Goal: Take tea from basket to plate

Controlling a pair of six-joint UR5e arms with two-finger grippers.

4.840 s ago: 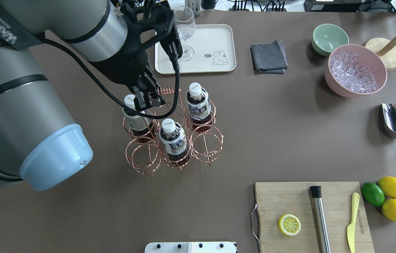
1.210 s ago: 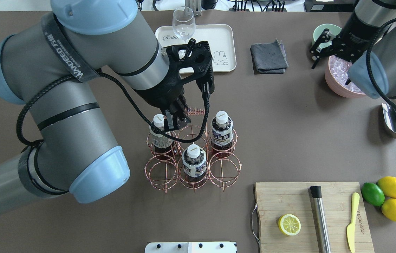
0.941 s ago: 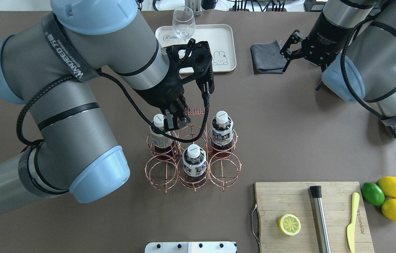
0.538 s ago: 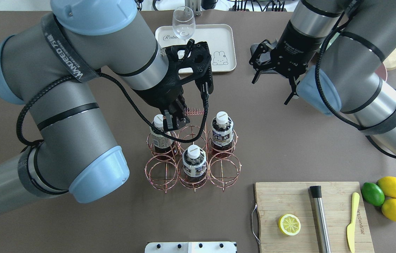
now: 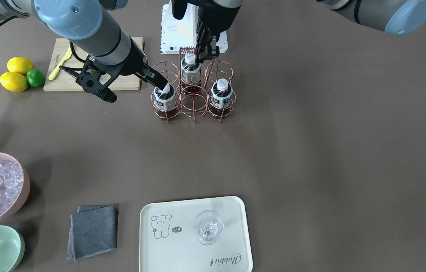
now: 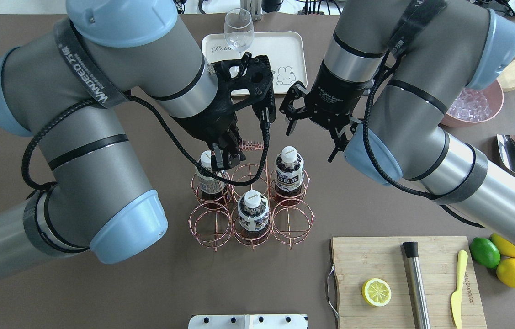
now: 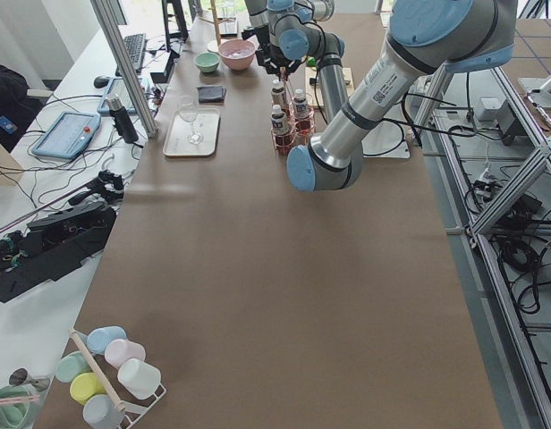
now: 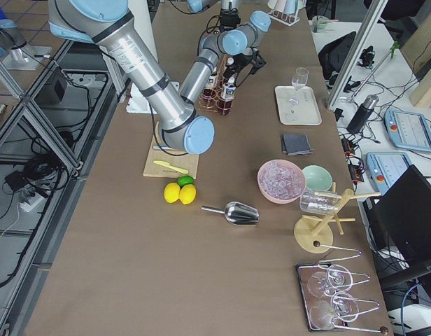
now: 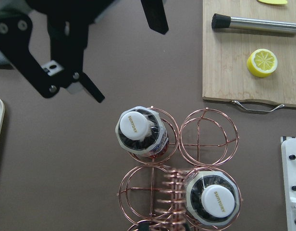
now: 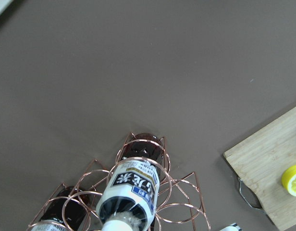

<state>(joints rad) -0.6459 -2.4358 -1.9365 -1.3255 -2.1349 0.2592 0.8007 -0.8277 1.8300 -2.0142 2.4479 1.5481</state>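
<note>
Grey arms, pale blue joint caps, black looping cables

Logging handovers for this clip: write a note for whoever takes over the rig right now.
Left hand: shut on the twisted handle of the wire carrier.
Right hand: open and empty, close to the cap of the far-right tea bottle, not around it.
Things: that bottle, the far-left bottle and the near-middle bottle all stand in the carrier. The tray holds only a stemmed glass.
Done: no tea on the tray yet.
Left: grip the far-right bottle, lift it from its ring, set it on bare tray beside the glass.
</note>
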